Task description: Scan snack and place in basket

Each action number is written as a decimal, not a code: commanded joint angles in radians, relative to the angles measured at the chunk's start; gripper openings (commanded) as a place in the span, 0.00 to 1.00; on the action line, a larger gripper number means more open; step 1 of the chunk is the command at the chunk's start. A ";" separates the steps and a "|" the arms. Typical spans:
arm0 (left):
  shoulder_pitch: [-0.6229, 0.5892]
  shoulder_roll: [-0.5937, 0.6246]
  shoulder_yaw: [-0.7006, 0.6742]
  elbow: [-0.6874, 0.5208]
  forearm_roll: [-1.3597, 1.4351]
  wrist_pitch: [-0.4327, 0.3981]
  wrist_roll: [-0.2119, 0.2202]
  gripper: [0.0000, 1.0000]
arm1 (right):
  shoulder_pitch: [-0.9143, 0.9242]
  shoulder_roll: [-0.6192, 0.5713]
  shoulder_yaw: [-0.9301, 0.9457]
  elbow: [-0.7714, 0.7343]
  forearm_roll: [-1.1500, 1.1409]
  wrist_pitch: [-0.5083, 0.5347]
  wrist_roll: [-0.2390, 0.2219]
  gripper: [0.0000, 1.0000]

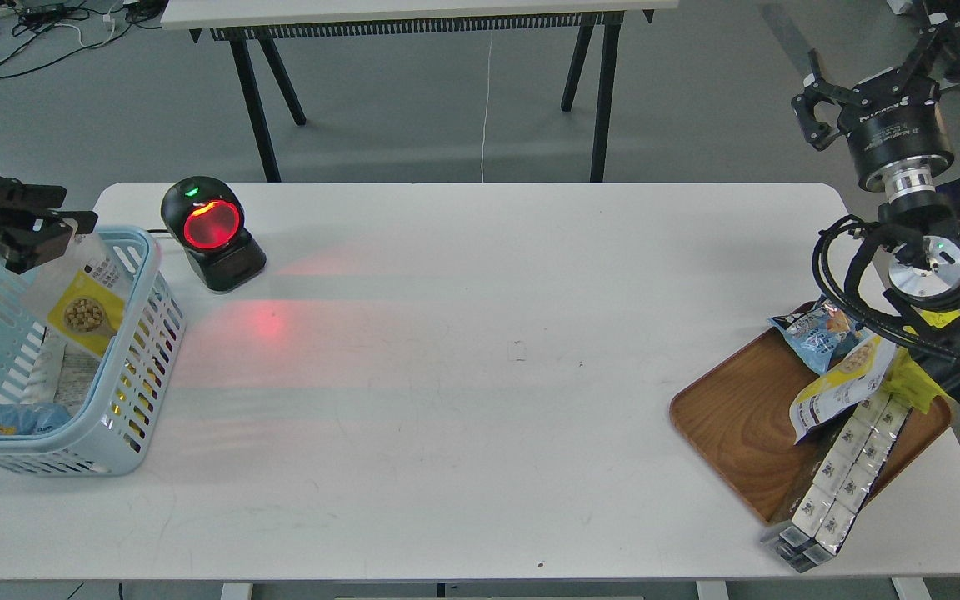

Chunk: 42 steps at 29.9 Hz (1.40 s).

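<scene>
The snack (84, 307), a pouch with a yellow patch picturing round brown pieces, stands tilted inside the light-blue basket (134, 408) at the table's far left, leaning against its right wall. My left gripper (45, 223) hovers just above the basket's rim, directly over the pouch's top edge, with its fingers apart and nothing between them. My right gripper (872, 71) is raised high at the far right, off the table's edge, open and empty.
A black barcode scanner (212, 233) with a glowing red window stands right of the basket. A brown wooden tray (738, 417) at the right holds a blue packet (817, 333), a yellow-and-white pouch (842, 379) and a row of white boxes (842, 475). The basket also holds a blue packet (26, 417).
</scene>
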State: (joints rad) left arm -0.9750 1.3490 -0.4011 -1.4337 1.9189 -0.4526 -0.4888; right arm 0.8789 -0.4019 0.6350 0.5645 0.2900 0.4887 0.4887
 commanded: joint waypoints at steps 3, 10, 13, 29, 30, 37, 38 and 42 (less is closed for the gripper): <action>-0.007 -0.111 -0.111 0.125 -0.406 -0.008 0.000 0.99 | 0.009 -0.003 0.002 -0.003 0.000 0.000 0.000 0.99; -0.019 -0.272 -0.160 0.219 -0.711 -0.009 0.000 0.99 | 0.029 -0.020 0.009 -0.009 0.000 -0.001 0.000 0.99; -0.016 -0.361 -0.194 0.261 -0.898 -0.006 0.000 0.99 | 0.043 -0.026 0.009 -0.005 0.000 0.000 0.000 0.99; -0.067 -0.907 -0.297 0.864 -1.756 -0.036 0.128 0.99 | 0.042 -0.037 0.112 -0.008 0.001 0.000 -0.068 0.99; -0.068 -0.935 -0.307 0.899 -1.817 -0.036 0.156 0.99 | 0.042 -0.034 0.117 -0.011 0.000 0.000 -0.074 0.99; -0.060 -1.034 -0.338 1.062 -2.086 -0.036 0.187 0.99 | 0.040 0.026 0.118 -0.084 0.001 0.000 -0.096 0.99; -0.059 -1.044 -0.338 1.073 -2.109 -0.036 0.187 0.99 | 0.038 0.026 0.118 -0.084 0.001 0.000 -0.096 0.99; -0.025 -1.067 -0.338 1.079 -2.199 -0.036 0.187 0.99 | 0.029 0.028 0.121 -0.083 0.001 0.000 -0.107 0.99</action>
State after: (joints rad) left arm -1.0272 0.2993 -0.7395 -0.3607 -0.2166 -0.4886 -0.3011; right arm 0.9141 -0.3772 0.7544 0.4811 0.2910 0.4888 0.3904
